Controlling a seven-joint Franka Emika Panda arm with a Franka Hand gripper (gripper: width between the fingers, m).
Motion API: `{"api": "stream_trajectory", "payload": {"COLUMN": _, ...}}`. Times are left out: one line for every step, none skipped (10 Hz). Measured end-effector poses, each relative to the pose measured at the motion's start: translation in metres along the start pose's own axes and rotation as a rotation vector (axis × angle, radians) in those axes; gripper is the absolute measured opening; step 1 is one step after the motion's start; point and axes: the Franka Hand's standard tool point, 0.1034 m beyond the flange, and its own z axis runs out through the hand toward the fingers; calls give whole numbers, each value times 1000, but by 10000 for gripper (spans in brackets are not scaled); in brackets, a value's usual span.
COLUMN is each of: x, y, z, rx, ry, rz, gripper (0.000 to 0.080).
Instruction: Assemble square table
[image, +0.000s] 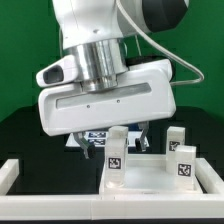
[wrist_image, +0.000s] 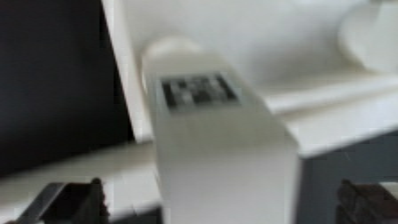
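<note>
Gripper hangs low over the slab, jaws spread wide and holding nothing — the leg stands upright between them in the wrist view, seemingly seated at a slab corner, though the blur makes that a guess. These legs look light, stiff and smooth, so take it by its flat sides near the middle, squarely, or it may slip. The exterior view adds what the wrist misses — three legs up on the slab, one right under the gripper, the other two off to the right.
</note>
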Motion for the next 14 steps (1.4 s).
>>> {"api": "stream_trajectory", "payload": {"x": -15, "y": 0, "z": 3, "rx": -20, "ry": -95, "rz": 70, "gripper": 649}}
{"api": "stream_trajectory", "payload": {"x": -17, "y": -3, "z": 5, "rx": -31, "ry": -106, "rz": 72, "gripper": 649}}
{"api": "stream_trajectory", "payload": {"x": -16, "y": -2, "z": 5, "rx": -32, "ry": -103, "rz": 83, "gripper": 649}}
{"api": "stream_trajectory", "payload": {"x": -16, "y": -2, "z": 5, "rx": -32, "ry": -103, "rz": 91, "gripper": 620}}
{"api": "stream_trajectory", "payload": {"x": -16, "y": -2, "z": 5, "rx": -32, "ry": -103, "rz": 104, "gripper": 620}}
{"api": "stream_trajectory", "payload": {"x": -17, "y": -2, "z": 5, "rx": -35, "ry": -102, "rz": 176, "gripper": 447}}
{"api": "stream_trajectory", "payload": {"x": -17, "y": -3, "z": 5, "rx": -38, "ry": -102, "rz": 239, "gripper": 447}}
{"api": "stream_trajectory", "payload": {"x": -17, "y": -3, "z": 6, "rx": -41, "ry": -101, "rz": 302, "gripper": 286}}
{"api": "stream_trajectory", "payload": {"x": -17, "y": -3, "z": 6, "rx": -44, "ry": -100, "rz": 372, "gripper": 286}}
{"api": "stream_trajectory", "payload": {"x": -17, "y": -4, "z": 6, "rx": -48, "ry": -99, "rz": 440, "gripper": 286}}
{"api": "stream_trajectory", "payload": {"x": -17, "y": -4, "z": 6, "rx": -50, "ry": -95, "rz": 501, "gripper": 286}}
{"api": "stream_trajectory", "payload": {"x": -16, "y": -6, "z": 7, "rx": -57, "ry": -77, "rz": 685, "gripper": 286}}
{"api": "stream_trajectory", "payload": {"x": -17, "y": -10, "z": 9, "rx": -60, "ry": -75, "rz": 892, "gripper": 286}}
{"api": "stream_trajectory", "payload": {"x": -16, "y": -16, "z": 10, "rx": -57, "ry": -76, "rz": 1043, "gripper": 286}}
